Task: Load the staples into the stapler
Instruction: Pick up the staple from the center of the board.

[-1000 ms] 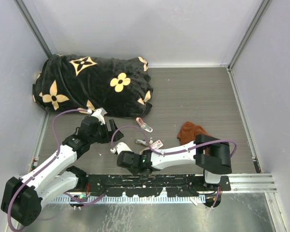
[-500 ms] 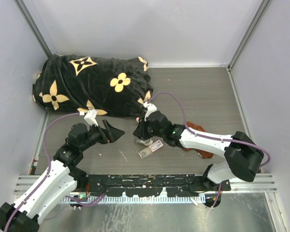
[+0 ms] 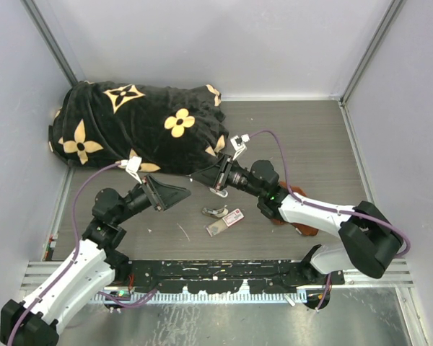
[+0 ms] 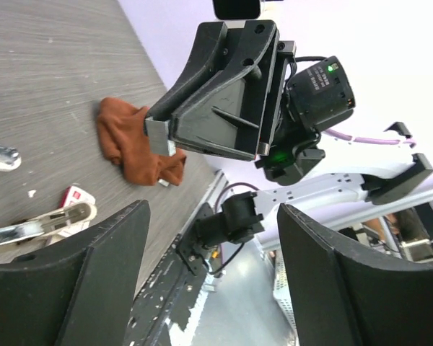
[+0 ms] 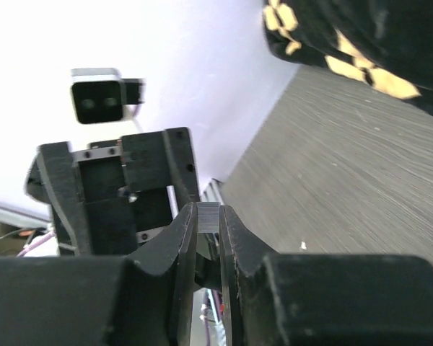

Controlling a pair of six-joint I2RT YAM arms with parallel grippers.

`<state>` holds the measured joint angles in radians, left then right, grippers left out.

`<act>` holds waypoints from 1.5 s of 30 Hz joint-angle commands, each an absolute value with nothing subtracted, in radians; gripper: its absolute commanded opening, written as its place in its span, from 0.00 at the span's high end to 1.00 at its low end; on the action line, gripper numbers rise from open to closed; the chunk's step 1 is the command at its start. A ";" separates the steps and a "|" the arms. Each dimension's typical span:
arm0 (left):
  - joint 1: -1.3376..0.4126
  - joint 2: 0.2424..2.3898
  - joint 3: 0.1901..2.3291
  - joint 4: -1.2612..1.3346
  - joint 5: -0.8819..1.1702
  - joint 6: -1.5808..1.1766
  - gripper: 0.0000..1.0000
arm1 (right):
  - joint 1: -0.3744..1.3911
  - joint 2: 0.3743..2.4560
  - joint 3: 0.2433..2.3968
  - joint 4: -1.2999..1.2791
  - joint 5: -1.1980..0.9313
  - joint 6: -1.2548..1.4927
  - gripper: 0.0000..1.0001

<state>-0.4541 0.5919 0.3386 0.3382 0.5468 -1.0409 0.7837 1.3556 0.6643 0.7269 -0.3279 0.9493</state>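
right end effector (image 3: 216, 187): fingers clamped together on the staples, tips pointing toward 9 o'clock, over the middle of the bench (image 3: 310, 137).
staples (image 5: 208, 216): a small silvery block pinched at the very tips of the right fingers, clear of the bench. The length of the strip cannot be told.
left end effector (image 3: 177, 193): jaws standing wide apart with nothing between them, pointing toward 3 o'clock. It faces the right end effector tip to tip, with a gap between the two.
stapler (image 3: 215, 212): lying on the bench at 6 o'clock from the right fingertips, touched by neither arm. It is too small to tell whether it is open.
staple box (image 3: 235, 215): white with a red label, just beside the stapler at its 4 o'clock.
grey tray (image 3: 218, 228): flat on the bench, against the staple box at its 8 o'clock side.
brown cloth (image 3: 283, 193): crumpled at 3 o'clock from the staple box, partly under the right arm.
blanket (image 3: 130, 122): black with tan flowers, heaped in the far left corner, at 11 o'clock from both end effectors.
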 commanded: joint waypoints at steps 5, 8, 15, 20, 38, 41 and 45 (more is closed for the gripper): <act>-0.449 0.661 0.387 0.612 0.622 -1.163 0.36 | 0.788 1.297 0.637 1.032 -0.452 1.074 0.80; -0.449 0.694 0.401 0.634 0.632 -1.170 0.42 | 0.789 1.294 0.636 1.052 -0.474 1.082 0.80; -0.449 0.739 0.408 0.720 0.655 -1.203 0.54 | 0.789 1.316 0.641 1.105 -0.504 1.108 0.80; -0.449 0.745 0.404 0.731 0.649 -1.212 0.59 | 0.788 1.331 0.643 1.124 -0.517 1.120 0.80; -0.450 0.794 0.411 0.804 0.667 -1.248 0.76 | 0.796 1.350 0.659 1.094 -0.538 1.106 0.80; -0.449 0.792 0.406 0.805 0.662 -1.250 0.81 | 0.797 1.353 0.659 1.091 -0.540 1.106 0.80; -0.449 0.790 0.401 0.804 0.658 -1.252 0.88 | 0.798 1.350 0.651 1.081 -0.539 1.099 0.79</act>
